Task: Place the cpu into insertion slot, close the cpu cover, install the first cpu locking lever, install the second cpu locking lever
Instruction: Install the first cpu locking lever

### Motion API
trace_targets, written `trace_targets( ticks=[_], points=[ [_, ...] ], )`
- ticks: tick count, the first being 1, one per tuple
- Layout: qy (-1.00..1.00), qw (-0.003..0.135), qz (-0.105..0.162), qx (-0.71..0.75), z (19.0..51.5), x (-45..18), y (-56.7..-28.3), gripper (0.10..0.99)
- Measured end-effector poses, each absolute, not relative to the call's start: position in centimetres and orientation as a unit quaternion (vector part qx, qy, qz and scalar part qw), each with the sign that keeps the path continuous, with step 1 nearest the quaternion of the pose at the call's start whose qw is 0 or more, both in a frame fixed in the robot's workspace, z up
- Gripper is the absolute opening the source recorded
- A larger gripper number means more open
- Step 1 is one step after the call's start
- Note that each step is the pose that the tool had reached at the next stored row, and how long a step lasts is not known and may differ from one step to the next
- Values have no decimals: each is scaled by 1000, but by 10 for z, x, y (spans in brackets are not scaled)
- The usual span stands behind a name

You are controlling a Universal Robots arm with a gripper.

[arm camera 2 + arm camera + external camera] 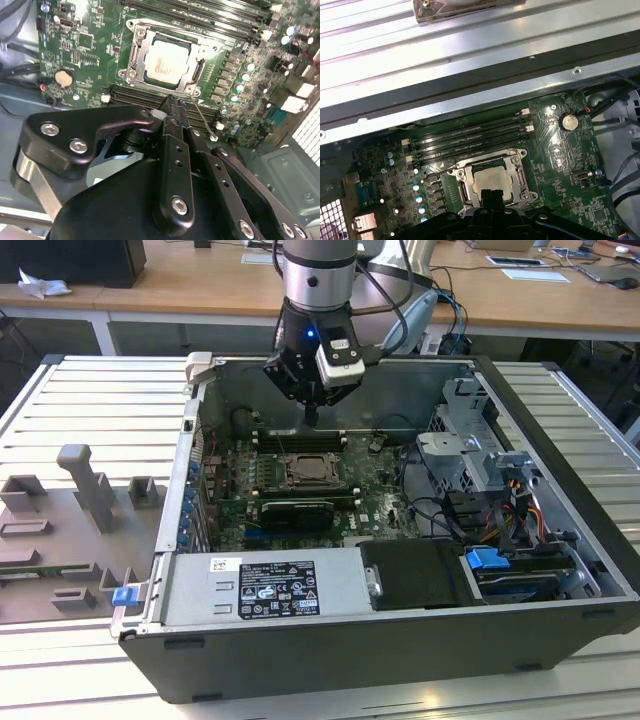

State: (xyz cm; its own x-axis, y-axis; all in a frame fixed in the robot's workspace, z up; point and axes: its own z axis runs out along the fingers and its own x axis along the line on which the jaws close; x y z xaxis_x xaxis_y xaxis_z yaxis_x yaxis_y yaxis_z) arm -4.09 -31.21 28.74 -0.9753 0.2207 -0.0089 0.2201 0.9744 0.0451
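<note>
Our gripper [311,418] hangs with jaws together, empty; in the exterior view the cpu [308,471], under the cpu cover [291,470], lies at six o'clock from it

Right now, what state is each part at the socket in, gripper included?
cpu: seated in the insertion slot, face up.
cpu cover: down over the cpu.
locking lever: swung out, unlatched.
gripper: shut, empty, near the locking lever.
</note>
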Motion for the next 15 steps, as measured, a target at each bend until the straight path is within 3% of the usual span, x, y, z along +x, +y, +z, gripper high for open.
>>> trace_targets(
  ticks=[15],
  points=[
    [1000, 4, 24, -15, 281, -48, -312, 106]
  ],
)
